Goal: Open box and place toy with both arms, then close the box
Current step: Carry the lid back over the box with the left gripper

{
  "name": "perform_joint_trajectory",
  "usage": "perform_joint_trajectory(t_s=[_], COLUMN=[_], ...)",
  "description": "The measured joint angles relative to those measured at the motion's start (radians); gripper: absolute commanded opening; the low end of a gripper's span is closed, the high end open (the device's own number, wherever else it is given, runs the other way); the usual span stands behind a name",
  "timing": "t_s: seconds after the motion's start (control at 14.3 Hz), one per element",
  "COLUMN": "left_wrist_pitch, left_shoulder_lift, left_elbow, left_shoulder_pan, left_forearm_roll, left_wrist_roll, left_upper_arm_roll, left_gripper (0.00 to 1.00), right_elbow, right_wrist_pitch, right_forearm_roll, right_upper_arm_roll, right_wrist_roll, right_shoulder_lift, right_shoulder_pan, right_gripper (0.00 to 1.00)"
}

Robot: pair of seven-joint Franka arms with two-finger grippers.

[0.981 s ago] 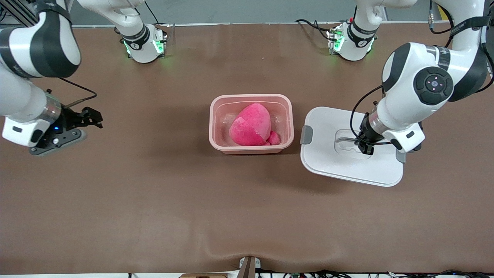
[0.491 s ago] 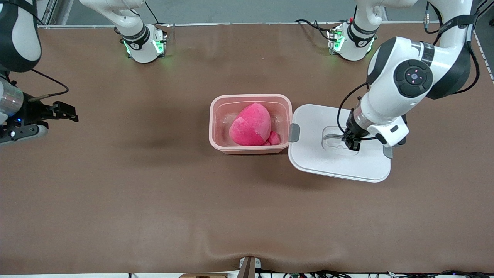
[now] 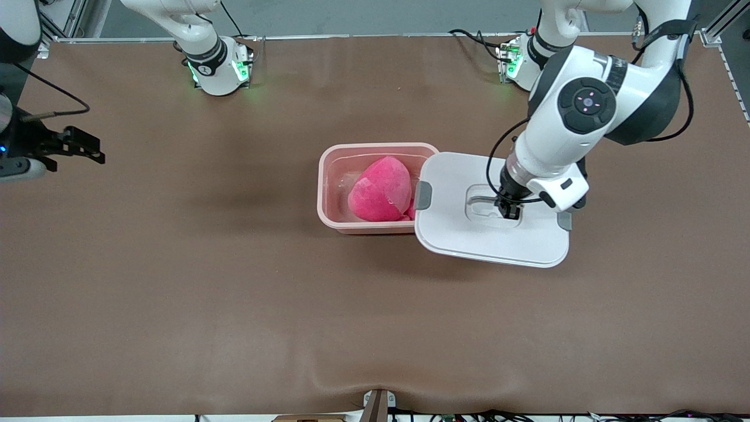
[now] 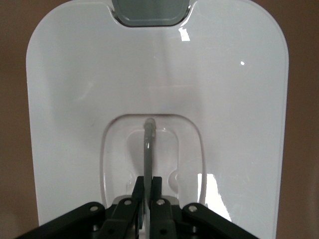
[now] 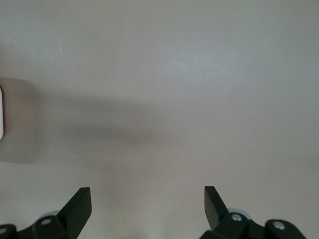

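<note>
Box [image 3: 328, 193] sits at table [image 3: 234, 305] centre, open, pink tub w/ long axis running from one arm's end of table to the other. Toy [image 3: 379, 190] already inside, lying near the middle of the tub, well below nothing yet: no cover over most of it.

Lid [image 3: 463, 234] hangs in the air, carried by left gripper [image 3: 508, 212], overlapping only the tub edge at the left arm's end. Long axis of lid looks roughly parallel w/ long axis of box, slightly turned. Grey clip [image 3: 423, 195] on the leading short side sits just over the tub rim, beside the toy.

Left gripper: fingers pressed fully together on the thin handle [image 4: 148, 149] in the lid's recess, seen clearly in left wrist view; grip near one end of handle, so lid may tilt a bit.

Right gripper [image 3: 70, 150] moves away over bare table at the right arm's end, well apart from box, fingers spread wide, holding nothing.

Key relation, as judgement: tub centre lies from the lid toward the right arm's end; needs more travel that way, small turn to square up, then lowering. Left arm much nearer, so closing falls to it.
</note>
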Motion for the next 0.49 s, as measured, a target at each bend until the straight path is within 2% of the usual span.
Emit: perform_joint_trajectory(t_s=[0.49], left_wrist_pitch=[0.001], left_shoulder_lift=[0.043], left_elbow=[0.018], left_shoulder_pan=[-0.087], left_forearm_roll=[0.001], left_wrist_roll=[-0.120], left_upper_arm_roll=[-0.002], left_gripper=[0.00], right_elbow=[0.064], right_wrist_pitch=[-0.112], right_forearm_roll=[0.035], right_upper_arm_roll=[0.010], right_wrist_roll=[0.100], right_shoulder_lift=[-0.025], right_shoulder_pan=[-0.018], right_gripper=[1.00])
